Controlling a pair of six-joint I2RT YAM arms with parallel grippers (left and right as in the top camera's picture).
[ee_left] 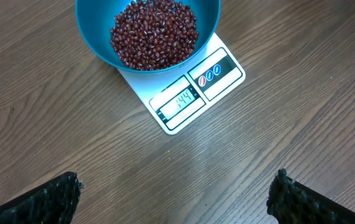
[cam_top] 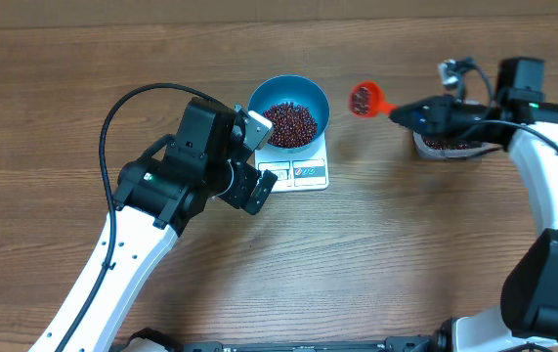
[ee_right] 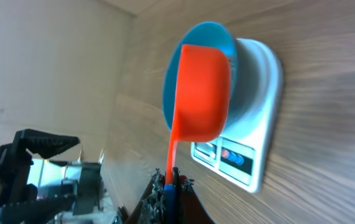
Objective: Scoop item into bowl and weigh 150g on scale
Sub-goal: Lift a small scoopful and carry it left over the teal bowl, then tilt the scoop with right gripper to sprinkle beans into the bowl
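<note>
Right end effector (cam_top: 403, 111) pinches orange scoop (cam_top: 363, 99), cup end pointing toward scale (cam_top: 304, 174); left end effector (ee_left: 176, 190) spread beside scale.

Dark red-brown beans (ee_left: 154, 32) fill a bright blue bowl (ee_left: 96, 46) — white scale (ee_left: 193, 93), orange scoop (ee_right: 201, 93).

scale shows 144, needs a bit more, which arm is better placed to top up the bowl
Right. The right gripper is shut on the orange scoop, which holds beans and hangs near the blue bowl. The left gripper is open and empty by the scale.
</note>
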